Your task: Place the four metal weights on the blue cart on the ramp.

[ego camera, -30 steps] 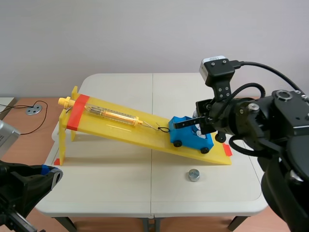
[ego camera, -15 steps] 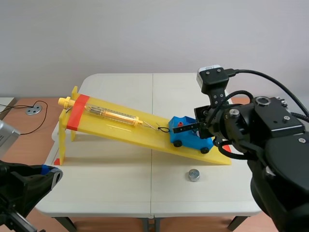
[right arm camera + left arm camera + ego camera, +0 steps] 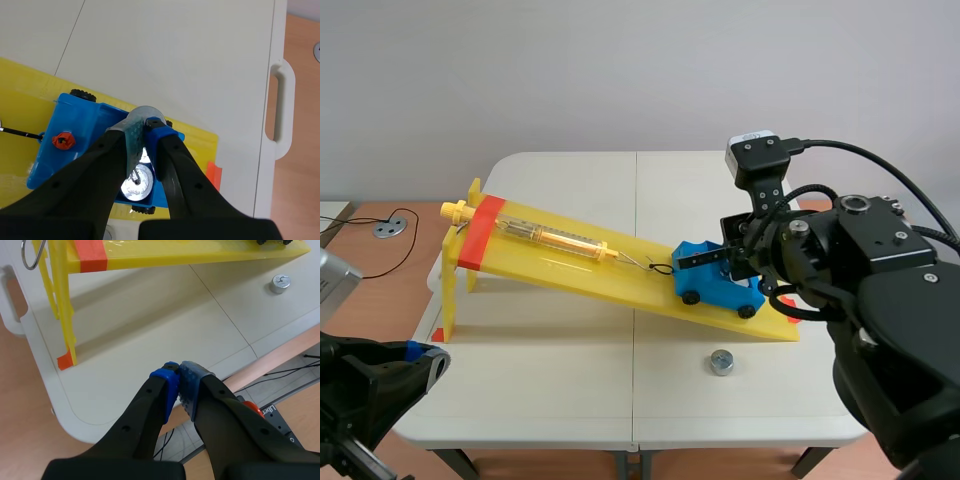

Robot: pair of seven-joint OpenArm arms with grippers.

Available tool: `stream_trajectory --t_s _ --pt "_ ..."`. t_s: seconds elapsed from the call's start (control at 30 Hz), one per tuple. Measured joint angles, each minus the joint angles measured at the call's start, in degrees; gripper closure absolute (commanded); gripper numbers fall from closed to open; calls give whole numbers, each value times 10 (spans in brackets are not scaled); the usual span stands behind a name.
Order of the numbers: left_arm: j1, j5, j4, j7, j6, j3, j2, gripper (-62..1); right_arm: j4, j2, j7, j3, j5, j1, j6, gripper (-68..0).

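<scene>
Your blue cart (image 3: 705, 285) sits on black wheels near the low end of the yellow ramp (image 3: 610, 282). A flat weight (image 3: 136, 182), round and silvery, lies in its tray. The right claw (image 3: 144, 126) is shut just above the cart. A loose weight (image 3: 721, 362) lies on the bench (image 3: 570, 380) near the ramp's foot.

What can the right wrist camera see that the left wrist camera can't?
Only the right wrist view: the inside of the blue cart, with a resting weight in it, and the right gripper, its jaws shut.
Only the left wrist view: the left gripper, jaws shut on nothing, a loose weight on the table, and the ramp leg.
Both: the yellow ramp and the white table.
</scene>
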Motion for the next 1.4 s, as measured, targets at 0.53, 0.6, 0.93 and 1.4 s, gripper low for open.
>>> stream_trajectory --t_s 0.53,0.6,0.93,1.4 --pt "0 0 0 0 0 0 0 -27 0 0 -18 -13 0 0 3 -7" --pt "0 0 0 0 0 0 0 -27 0 0 -17 -13 0 0 10 -7" --pt "0 0 0 0 0 0 0 -27 0 0 -14 -13 0 -1 26 -200" --pt "0 0 0 0 0 0 0 -27 128 44 -50 -11 54 -35 41 -237"
